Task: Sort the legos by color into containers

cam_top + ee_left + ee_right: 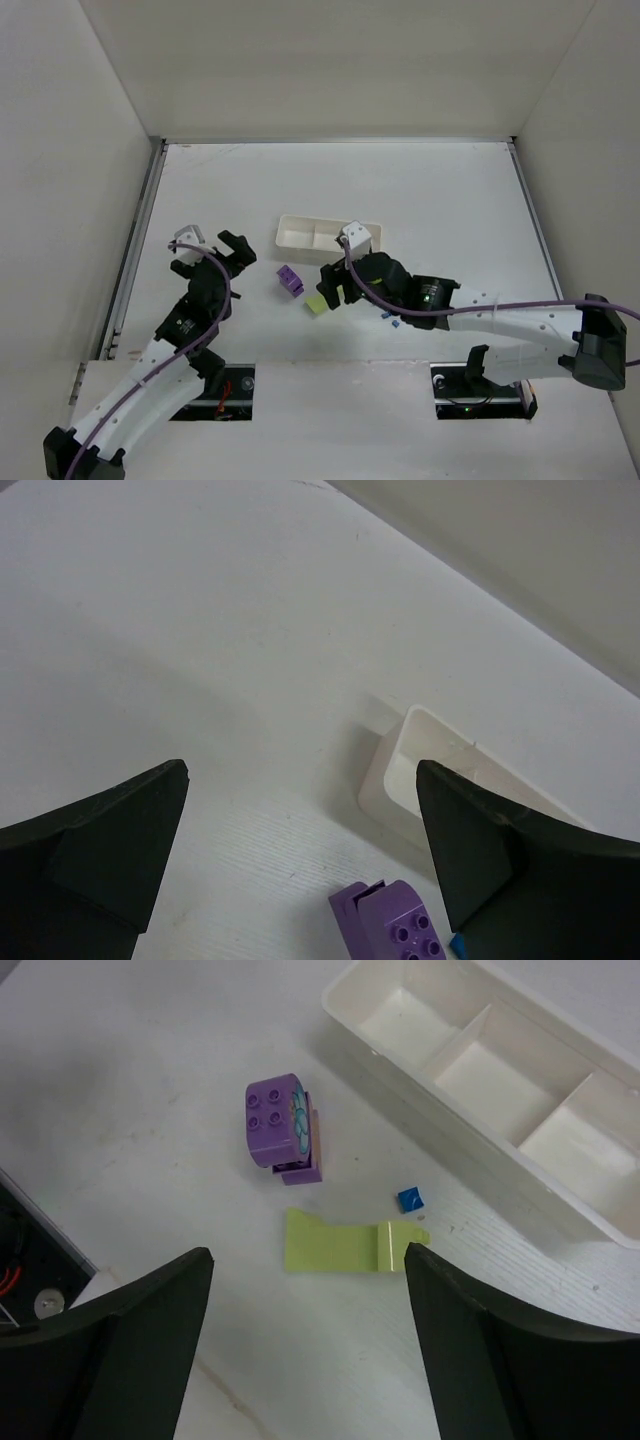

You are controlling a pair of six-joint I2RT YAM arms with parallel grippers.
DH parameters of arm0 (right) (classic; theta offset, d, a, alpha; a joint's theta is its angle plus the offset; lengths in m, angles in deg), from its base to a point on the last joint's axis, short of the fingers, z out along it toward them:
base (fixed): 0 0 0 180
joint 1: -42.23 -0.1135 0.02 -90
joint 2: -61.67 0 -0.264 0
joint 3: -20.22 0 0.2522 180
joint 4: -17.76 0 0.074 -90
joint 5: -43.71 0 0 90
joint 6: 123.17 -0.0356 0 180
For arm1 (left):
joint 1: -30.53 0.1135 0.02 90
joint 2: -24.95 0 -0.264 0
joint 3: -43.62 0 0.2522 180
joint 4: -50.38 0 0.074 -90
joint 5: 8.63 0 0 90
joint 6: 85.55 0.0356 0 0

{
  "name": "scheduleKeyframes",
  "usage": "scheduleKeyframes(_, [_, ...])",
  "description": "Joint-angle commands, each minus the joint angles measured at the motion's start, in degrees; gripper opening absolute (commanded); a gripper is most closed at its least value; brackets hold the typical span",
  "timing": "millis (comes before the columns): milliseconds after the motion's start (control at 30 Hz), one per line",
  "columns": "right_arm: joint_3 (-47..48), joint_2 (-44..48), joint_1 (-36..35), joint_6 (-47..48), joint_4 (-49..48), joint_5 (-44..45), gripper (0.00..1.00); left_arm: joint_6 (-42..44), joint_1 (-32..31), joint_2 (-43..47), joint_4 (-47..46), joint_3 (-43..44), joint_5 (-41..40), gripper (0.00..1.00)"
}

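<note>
The purple lego (290, 280) lies on the table just in front of the white tray (300, 240). The yellow-green lego (317, 304) lies flat to its right. In the right wrist view the purple lego (275, 1120), the yellow-green lego (345, 1245) and a tiny blue lego (411, 1200) lie in front of the tray (450, 1135), whose three sections are empty. My right gripper (308, 1260) is open and empty, high above the table near the yellow-green lego. My left gripper (300, 770) is open and empty, left of the purple lego (395, 925).
More tiny blue legos (397, 322) lie under my right arm. White walls close the table at the back and both sides. The tray's near corner (392, 780) shows in the left wrist view. Two cut-outs in the near edge hold the arm bases.
</note>
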Motion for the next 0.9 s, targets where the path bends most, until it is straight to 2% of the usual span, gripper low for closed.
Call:
scheduleKeyframes(0, [-2.3,0.1,-0.2,3.6,-8.6,-1.1,0.79,0.7,0.9,1.2,-1.9,-0.7,-2.2,1.0])
scheduleKeyframes(67, [-3.2,-0.7,0.2,4.5,-12.2,-3.2,0.61,1.3,1.3,3.5,-2.8,-1.8,-2.2,1.0])
scheduleKeyframes(100, [-3.4,-1.3,0.8,5.1,-13.8,-4.5,0.46,1.4,1.7,4.1,-3.6,-2.4,-2.7,1.0])
scheduleKeyframes(167, [-3.4,-2.8,1.9,5.5,-15.6,-6.2,0.27,0.9,2.4,4.4,-5.2,-3.4,-2.7,1.0])
scheduleKeyframes(200, [-3.2,-3.7,2.4,5.7,-16.0,-6.9,0.23,0.5,2.3,4.0,-6.2,-3.9,-2.7,1.0])
scheduleKeyframes(233, [-3.0,-4.6,2.8,5.8,-16.4,-7.6,0.22,-0.2,2.0,3.2,-7.4,-4.7,-3.3,1.0])
scheduleKeyframes(300, [-2.5,-6.6,3.0,6.4,-16.8,-9.0,0.26,-2.5,1.5,1.5,-8.5,-4.9,-3.0,1.0])
scheduleKeyframes(333, [-2.0,-7.8,3.0,6.9,-17.1,-9.6,0.34,-3.9,1.0,0.9,-8.5,-4.7,-3.2,1.0])
scheduleKeyframes(400, [-1.0,-10.0,3.0,8.0,-17.5,-9.6,0.62,-5.8,0.1,0.9,-9.2,-4.3,-3.8,1.0])
scheduleKeyframes(467, [0.4,-13.3,2.9,9.5,-18.6,-9.9,0.82,-4.7,0.6,2.0,-9.8,-4.0,-3.2,0.99])
scheduleKeyframes(500, [1.2,-14.8,2.9,10.0,-19.0,-9.9,0.86,-2.8,1.1,2.3,-9.8,-3.8,-2.8,0.87])
scheduleKeyframes(567, [3.3,-18.2,2.9,10.8,-19.4,-10.1,0.89,0.2,2.3,2.5,-9.5,-3.5,-2.6,0.45])
scheduleKeyframes(633, [5.4,-21.3,3.0,11.6,-19.4,-10.2,0.91,0.3,3.5,2.2,-9.2,-3.8,-2.0,0.25])
scheduleKeyframes(733, [8.2,-24.9,3.4,13.0,-19.4,-10.6,0.92,0.1,4.2,-0.1,-9.6,-4.6,-0.7,0.21])
scheduleKeyframes(867, [10.6,-28.5,3.5,13.5,-19.4,-11.7,0.92,-0.6,5.1,-2.6,-11.5,-6.3,-0.6,0.35])
